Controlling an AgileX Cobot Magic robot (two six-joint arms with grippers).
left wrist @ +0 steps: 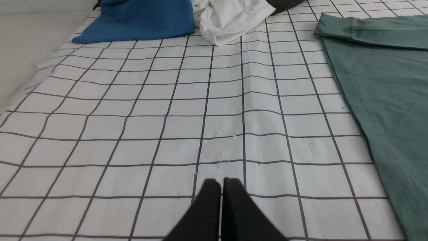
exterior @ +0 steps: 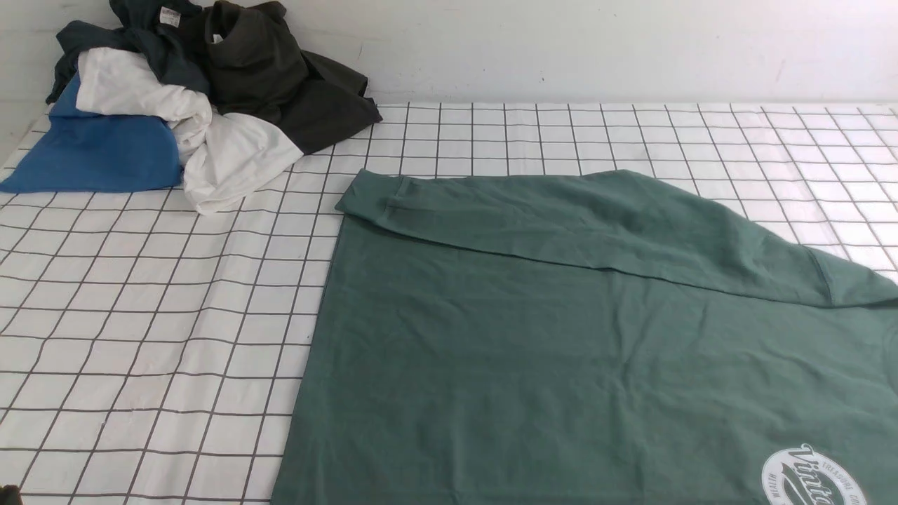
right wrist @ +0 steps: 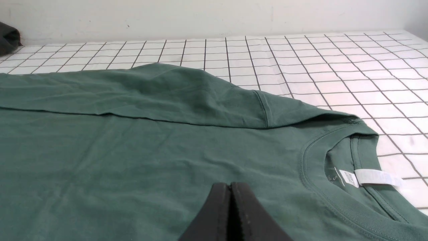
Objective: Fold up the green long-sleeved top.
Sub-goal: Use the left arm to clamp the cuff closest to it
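The green long-sleeved top (exterior: 561, 351) lies flat on the checked cloth, filling the right half of the front view, with its white round logo (exterior: 814, 477) at the bottom right. One sleeve (exterior: 596, 217) is folded across its far edge, cuff pointing left. In the right wrist view the top (right wrist: 133, 150) shows its neckline and white label (right wrist: 374, 176). My right gripper (right wrist: 230, 184) hovers over the chest, shut and holding nothing. Over bare cloth left of the top's hem (left wrist: 384, 100), my left gripper (left wrist: 221, 180) is shut and holds nothing. Neither gripper shows in the front view.
A heap of other garments sits at the far left corner: blue (exterior: 98, 151), white (exterior: 210, 147), dark olive-black (exterior: 280, 84) and dark teal (exterior: 151, 35). The white wall (exterior: 561, 42) runs behind the table. The checked cloth (exterior: 140, 315) lies bare left of the top.
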